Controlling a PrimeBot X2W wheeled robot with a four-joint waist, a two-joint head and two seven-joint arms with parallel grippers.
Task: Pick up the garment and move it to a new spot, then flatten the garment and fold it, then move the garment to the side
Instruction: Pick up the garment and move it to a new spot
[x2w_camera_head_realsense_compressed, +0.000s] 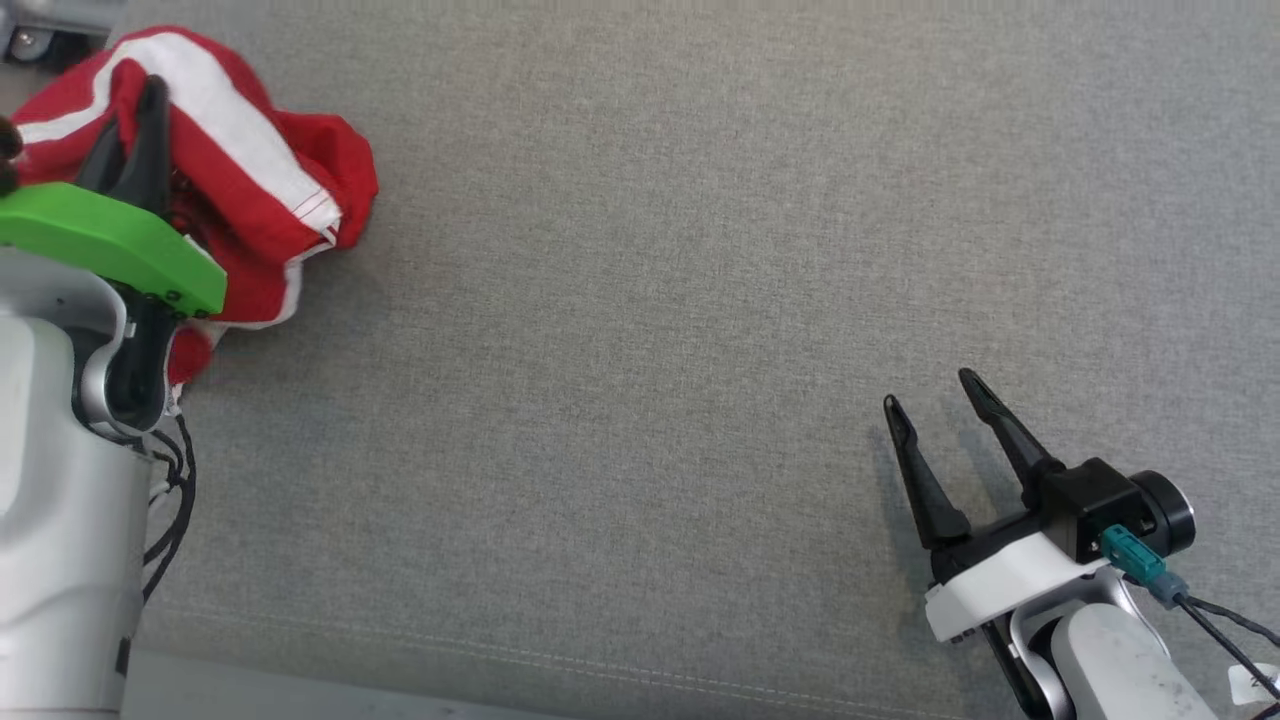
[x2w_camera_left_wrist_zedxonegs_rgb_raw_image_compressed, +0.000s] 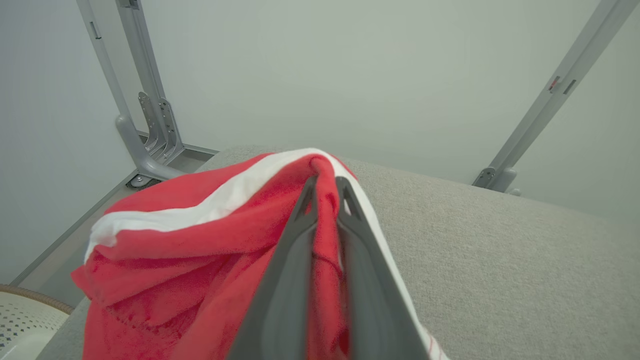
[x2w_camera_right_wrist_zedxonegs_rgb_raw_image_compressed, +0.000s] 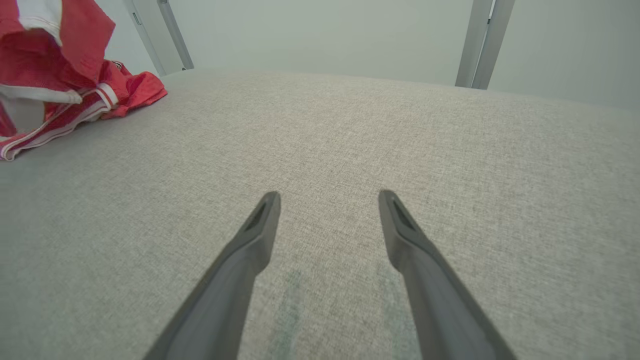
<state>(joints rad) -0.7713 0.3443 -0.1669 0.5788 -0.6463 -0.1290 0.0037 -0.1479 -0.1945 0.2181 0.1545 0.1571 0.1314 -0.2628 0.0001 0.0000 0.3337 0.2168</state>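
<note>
Garment (x2w_camera_head_realsense_compressed: 260, 170), red with white stripes, lies bunched at the far left corner of the grey desk (x2w_camera_head_realsense_compressed: 700, 300). It is right at the left pincer (x2w_camera_left_wrist_zedxonegs_rgb_raw_image_compressed: 326, 187), which is pinched shut on a raised fold. The bare cloth to the right looks like the place to carry it. The right pincer (x2w_camera_head_realsense_compressed: 930, 392) is spread, empty and well apart.

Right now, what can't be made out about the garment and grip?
Garment type: bunched in every view.
Its lower left, head view: hidden by the green plate.
Its left part, right wrist view: cut off by the left edge.
Cloth depth in the left gripper jaws, left wrist view: fingers cover it.
</note>
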